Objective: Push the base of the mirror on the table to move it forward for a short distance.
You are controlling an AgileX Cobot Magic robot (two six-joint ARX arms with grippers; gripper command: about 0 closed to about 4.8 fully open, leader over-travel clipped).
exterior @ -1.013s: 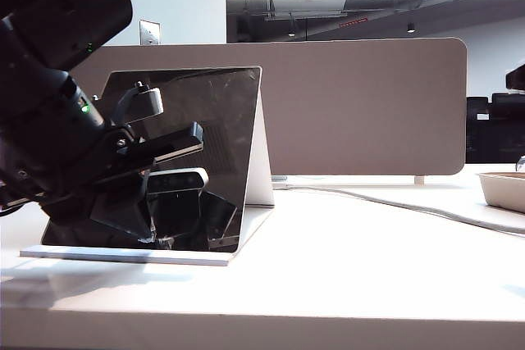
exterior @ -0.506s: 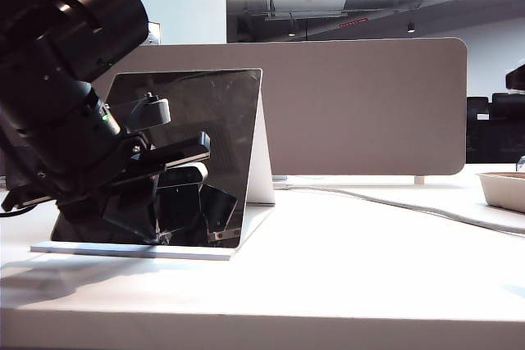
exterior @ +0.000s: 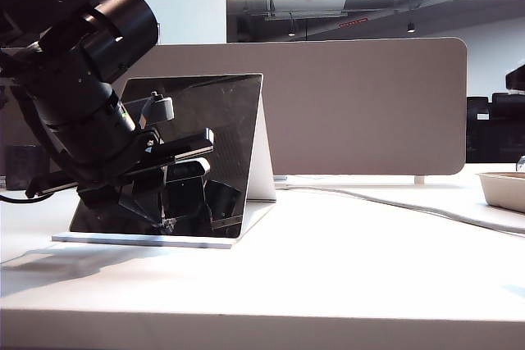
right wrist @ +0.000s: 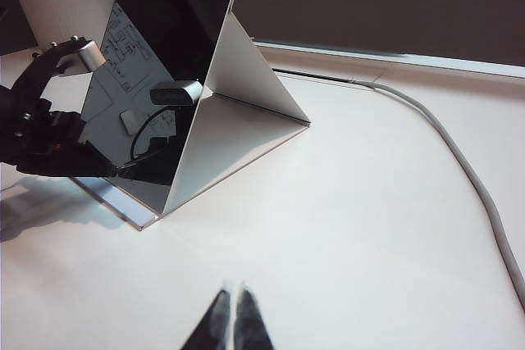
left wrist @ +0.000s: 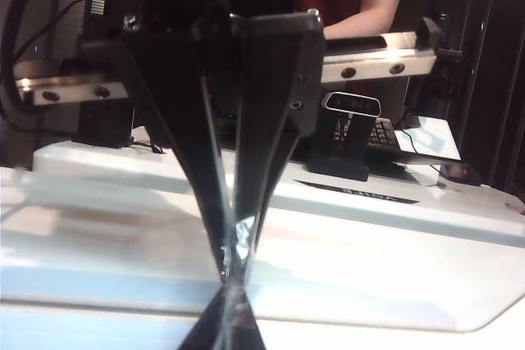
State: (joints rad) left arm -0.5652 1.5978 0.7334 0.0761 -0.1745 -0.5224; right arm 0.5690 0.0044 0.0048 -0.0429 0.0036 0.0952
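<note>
**Left end effector at the mirror's front, right end effector held back**

The mirror (exterior: 193, 153) stood on the white surface (exterior: 353, 268), left of centre in the exterior view, its dark panel leaning back over its base (exterior: 143, 240), a thin white plate lying flat on the surface. A beige divider (exterior: 361, 108) rose behind it. The left end effector (exterior: 152, 231) was low in front of the panel, down at the base, with its fingers pressed together, nothing between them. In the left wrist view the closed tips (left wrist: 234, 288) met their own reflection in the glass.

The right end effector (right wrist: 232, 301) hovered over bare surface, well apart from the mirror, fingers closed and empty. From there the mirror (right wrist: 160, 63) showed its white folded stand, and a grey cable (right wrist: 467, 178) ran across the surface beside it. A shallow tray (exterior: 502, 190) sat at the far right of the exterior view.
</note>
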